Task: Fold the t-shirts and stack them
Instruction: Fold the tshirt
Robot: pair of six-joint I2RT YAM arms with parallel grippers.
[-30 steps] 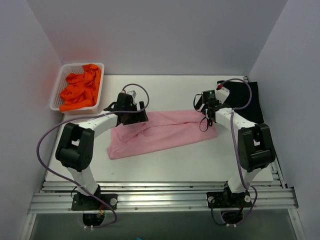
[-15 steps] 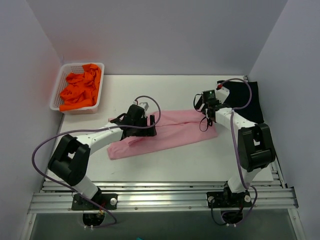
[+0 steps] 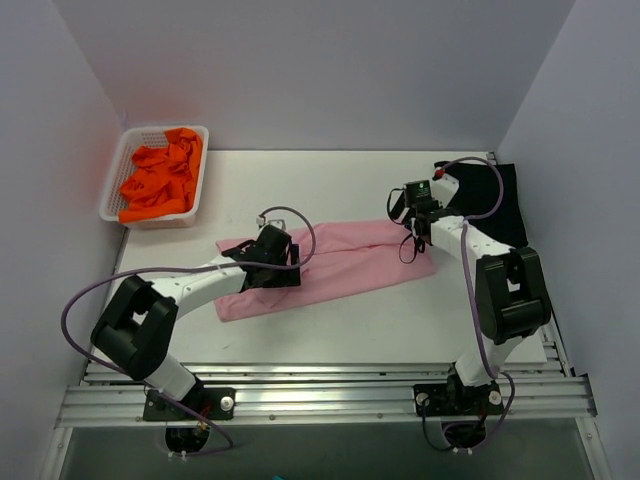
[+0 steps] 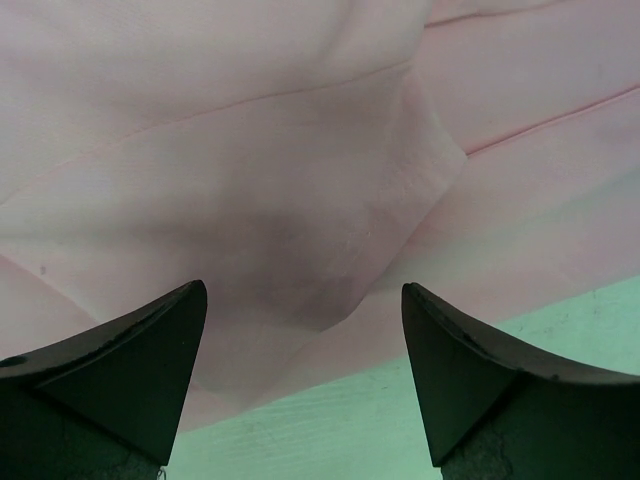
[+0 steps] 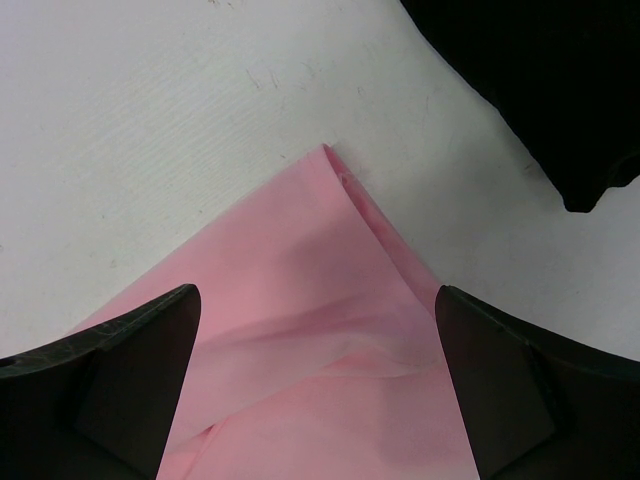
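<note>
The light pink t-shirt [image 3: 350, 260] lies spread in a long band across the middle of the table. My left gripper [image 3: 274, 270] is open and empty just above its left part; the left wrist view shows pink cloth [image 4: 300, 150] between the spread fingers [image 4: 150, 370] and bare table below. My right gripper [image 3: 412, 222] is open and empty over the shirt's far right corner [image 5: 335, 170]. The black t-shirt [image 3: 500, 200] lies flat at the right back and shows in the right wrist view [image 5: 540, 80]. Orange t-shirts [image 3: 160, 175] are piled in the basket.
The white lattice basket [image 3: 115, 180] stands at the back left corner. Grey walls close in the table on three sides. Purple cables loop from both arms over the table. A metal rail [image 3: 320, 395] runs along the near edge.
My left gripper has moved toward the near edge over the pink shirt's left part, and the cloth there has shifted a little. The right arm has not moved.
</note>
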